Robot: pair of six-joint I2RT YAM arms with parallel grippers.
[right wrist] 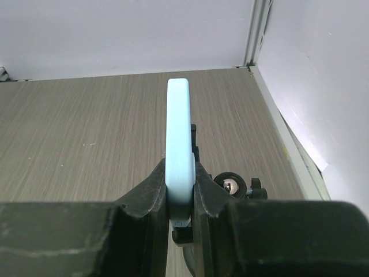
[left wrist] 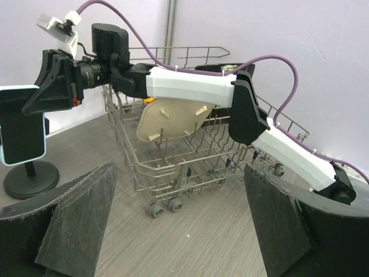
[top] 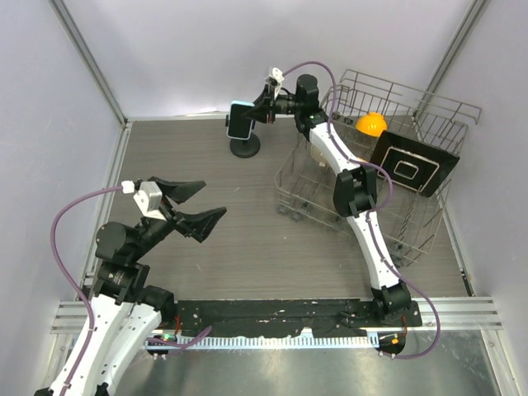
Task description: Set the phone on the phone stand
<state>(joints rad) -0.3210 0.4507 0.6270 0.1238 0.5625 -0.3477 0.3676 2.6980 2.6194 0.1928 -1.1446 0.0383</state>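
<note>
Right fingers (right wrist: 147, 196) pinching phone (right wrist: 179, 133), dish rack (left wrist: 173, 182) beside

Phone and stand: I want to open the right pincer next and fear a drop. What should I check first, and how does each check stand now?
1. Right pincer shut on the light-blue-edged dark-screened phone, a finger on each face: ok.
2. Phone over the post of the black round-based stand: ok.
3. Phone seated in the stand's clamp: cannot tell, it is hidden behind the phone.
4. Phone upright: ok.
5. Left pincer open and apart from the stand: ok.
</note>
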